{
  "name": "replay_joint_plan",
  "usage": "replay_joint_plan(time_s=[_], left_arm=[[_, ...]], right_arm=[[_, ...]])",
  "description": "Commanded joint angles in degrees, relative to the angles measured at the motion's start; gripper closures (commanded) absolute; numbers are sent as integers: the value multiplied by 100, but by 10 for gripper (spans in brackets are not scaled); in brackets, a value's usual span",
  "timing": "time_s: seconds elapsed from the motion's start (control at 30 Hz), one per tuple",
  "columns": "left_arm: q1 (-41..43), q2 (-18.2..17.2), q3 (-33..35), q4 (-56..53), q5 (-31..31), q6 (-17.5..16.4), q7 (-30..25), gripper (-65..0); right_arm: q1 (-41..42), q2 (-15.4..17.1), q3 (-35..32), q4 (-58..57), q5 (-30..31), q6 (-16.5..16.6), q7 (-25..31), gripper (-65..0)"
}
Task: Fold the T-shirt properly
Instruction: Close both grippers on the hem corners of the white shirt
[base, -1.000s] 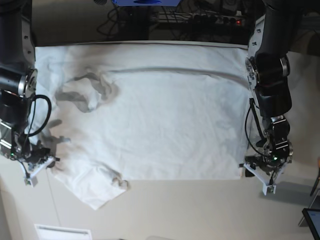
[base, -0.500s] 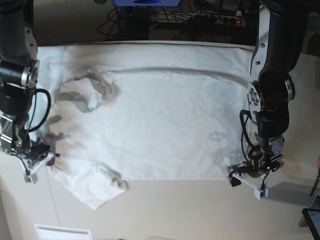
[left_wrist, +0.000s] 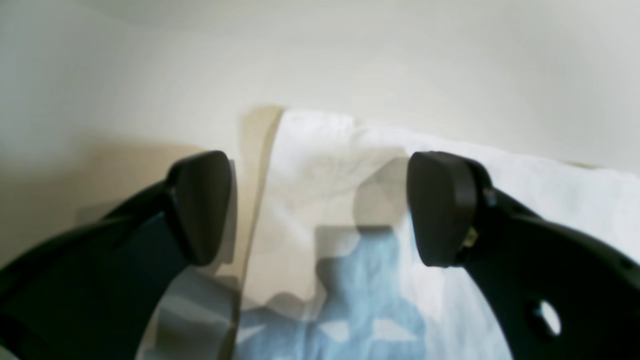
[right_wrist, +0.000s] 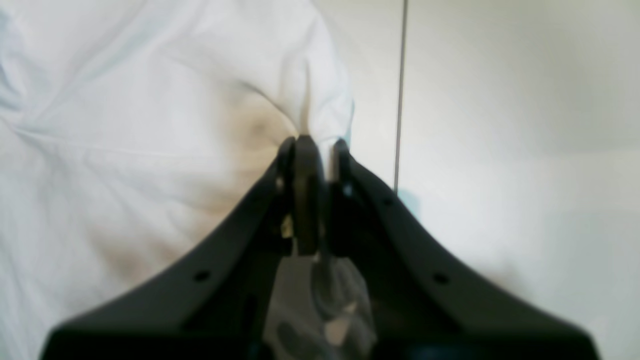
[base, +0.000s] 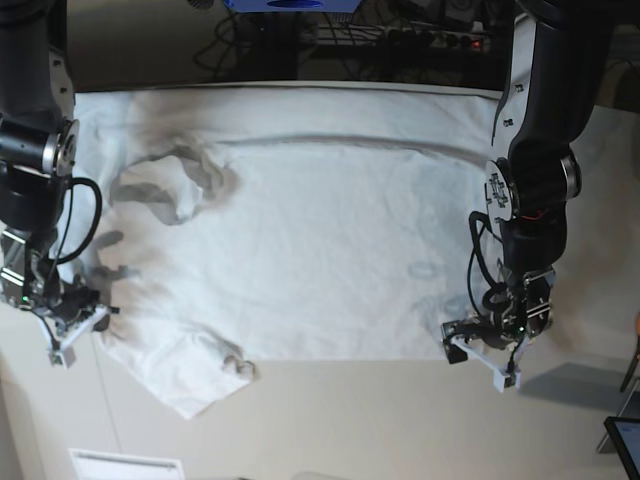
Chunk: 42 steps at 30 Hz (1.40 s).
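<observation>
Being soft and floppy (cotton bunches easily), the T-shirt (base: 300, 250) is pinched by the right gripper (right_wrist: 312, 150); its hem corner sits between the left gripper's (left_wrist: 320, 210) spread jaws, ungrabbed.

No text, label, brand, number or sign can be read in any view; both wrist views are blurred; nothing printed is seen on the T-shirt (base: 300, 240) or the tabletop (base: 350, 420).
</observation>
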<state>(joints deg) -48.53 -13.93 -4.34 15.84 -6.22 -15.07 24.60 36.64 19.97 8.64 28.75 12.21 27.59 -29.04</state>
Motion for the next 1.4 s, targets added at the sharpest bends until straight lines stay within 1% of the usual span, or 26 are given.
replay_joint_plan(time_s=[0.0, 0.03, 0.17, 0.27, 0.4, 0.67, 0.77, 0.9, 0.97, 1.07, 1.1, 1.23, 1.3, 1.37], left_arm=[[-153, -35, 7, 30, 2, -27, 76, -501], [-153, -26, 7, 30, 2, -27, 76, -459], [-153, 18, 7, 30, 2, -27, 67, -240], [-153, 44, 7, 47, 11, -27, 67, -106], [-65, 35, 7, 38, 11, -27, -170, 0], [-30, 35, 16, 126, 11, -27, -179, 0], [84, 26, 7, 408, 11, -27, -161, 0], [418, 18, 7, 1296, 11, -27, 235, 0], [612, 18, 7, 1805, 11, -27, 445, 0], [823, 9, 7, 2430, 11, -45, 771, 0], [867, 9, 7, 2588, 11, -106, 850, 0], [928, 9, 7, 3027, 11, -607, 1289, 0], [937, 0, 7, 3186, 11, -748, 1500, 0], [1104, -44, 7, 3414, 11, -792, 1597, 0]], right_arm=[[103, 74, 1, 57, -91, -12, -125, -3], [103, 74, 1, 57, -91, -12, -125, -3], [103, 74, -7, 57, -91, -12, -125, -3], [103, 74, -7, 57, -91, -12, -125, -3], [76, 74, -7, 57, -91, -12, -116, -3], [68, 47, 37, 65, -82, -12, -63, -3], [68, -32, 37, 65, -82, -12, 262, -3], [76, -49, 45, 65, -73, -12, 420, -3], [85, -49, 72, 65, 32, -21, 552, -3], [94, -14, 344, 65, 261, -39, 605, -3], [103, -5, 397, 65, 269, -39, 605, -3], [112, 56, 450, 206, 269, -39, 596, -3], [85, 65, 450, 373, 278, -39, 587, -3], [76, 74, 459, 593, 278, -47, 394, -3]])
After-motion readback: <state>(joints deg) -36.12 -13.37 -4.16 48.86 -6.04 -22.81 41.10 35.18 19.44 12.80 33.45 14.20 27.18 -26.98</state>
